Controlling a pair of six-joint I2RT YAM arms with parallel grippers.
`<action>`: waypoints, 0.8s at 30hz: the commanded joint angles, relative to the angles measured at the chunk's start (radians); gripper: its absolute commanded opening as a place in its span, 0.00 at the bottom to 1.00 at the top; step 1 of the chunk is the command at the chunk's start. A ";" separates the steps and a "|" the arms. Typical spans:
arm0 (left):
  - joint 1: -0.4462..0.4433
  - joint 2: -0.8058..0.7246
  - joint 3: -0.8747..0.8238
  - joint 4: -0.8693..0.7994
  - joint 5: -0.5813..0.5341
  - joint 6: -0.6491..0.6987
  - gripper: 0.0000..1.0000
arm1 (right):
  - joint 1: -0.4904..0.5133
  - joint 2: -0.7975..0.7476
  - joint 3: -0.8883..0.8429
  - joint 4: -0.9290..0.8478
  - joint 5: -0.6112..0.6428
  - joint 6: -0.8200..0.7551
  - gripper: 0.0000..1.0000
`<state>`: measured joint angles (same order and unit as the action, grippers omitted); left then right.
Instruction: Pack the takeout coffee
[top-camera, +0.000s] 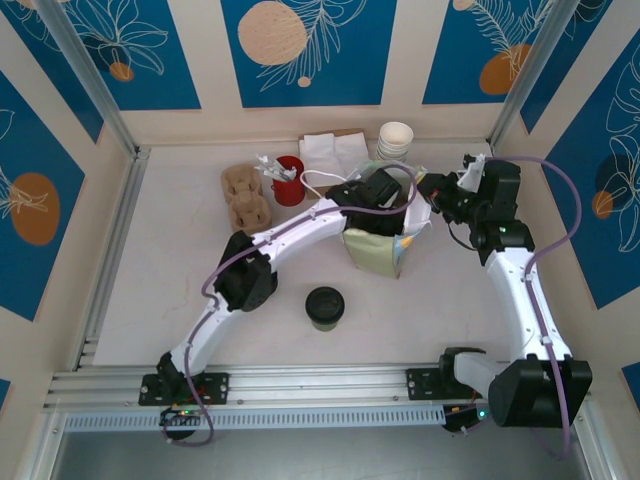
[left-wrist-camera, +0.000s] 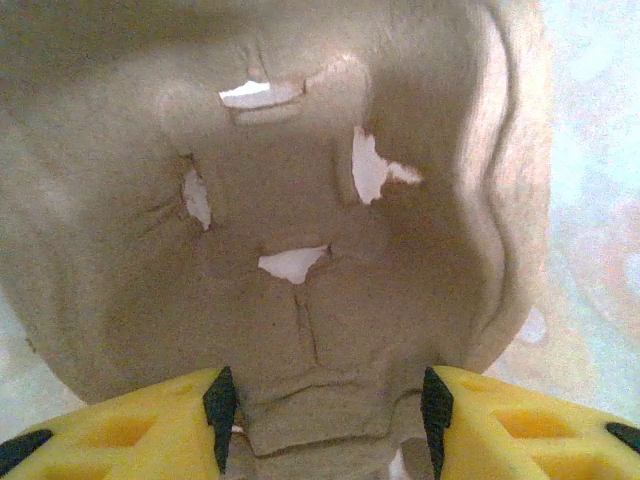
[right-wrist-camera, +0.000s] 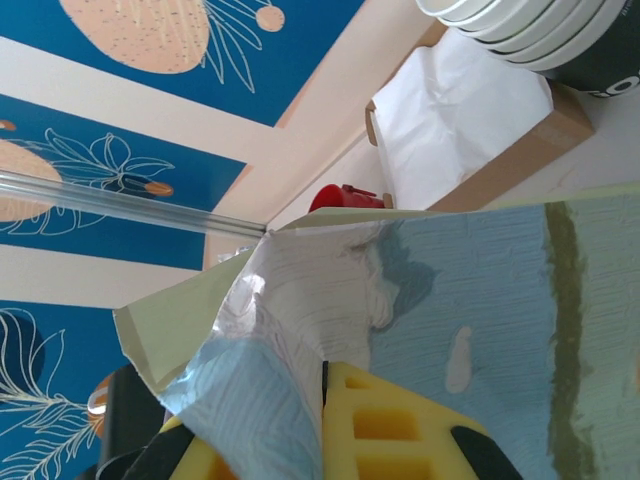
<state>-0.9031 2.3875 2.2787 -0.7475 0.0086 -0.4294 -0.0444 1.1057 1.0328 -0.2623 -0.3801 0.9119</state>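
Starting with the left gripper (left-wrist-camera: 325, 402), how did its jaws stand? the inspector asked.

Partly apart, the examiner answered, and clamped on the near edge of a moulded pulp carrier (left-wrist-camera: 300, 200). Both black pads (left-wrist-camera: 219, 402) pressed its sides. In the top view this gripper sat at the mouth of the pale green paper bag (top-camera: 372, 252).

And the right gripper (right-wrist-camera: 322, 440)?

Its jaws were closed on the bag's upper edge, with the crumpled paper pinched between the yellow fingers (right-wrist-camera: 385, 430). It held that edge on the bag's right side.

Where was the takeout coffee (top-camera: 324, 306)?

Upright on the surface (top-camera: 160, 260), lid on, nearer the arm bases than the bag and well apart from both grippers. The left arm's forearm ran diagonally past it on the far-left side without touching it.

Anything else nearby?

Behind the bag stood spare pulp carriers (top-camera: 245, 198), a red cup (top-camera: 289, 182), a box of white napkins (top-camera: 335, 152) and stacked cream cups (top-camera: 395, 138).
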 joint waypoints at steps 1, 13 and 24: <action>0.018 -0.047 -0.010 -0.035 -0.093 0.045 0.54 | -0.009 -0.023 0.036 -0.041 -0.052 -0.030 0.00; 0.003 -0.001 0.002 -0.049 -0.180 0.027 0.53 | -0.009 -0.020 0.070 -0.116 -0.038 -0.086 0.00; -0.060 0.097 0.060 -0.022 -0.111 0.020 0.43 | -0.003 0.024 0.034 -0.030 -0.074 -0.078 0.00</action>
<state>-0.9493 2.4329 2.3116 -0.7609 -0.1093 -0.4126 -0.0502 1.1252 1.0637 -0.3340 -0.3866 0.8364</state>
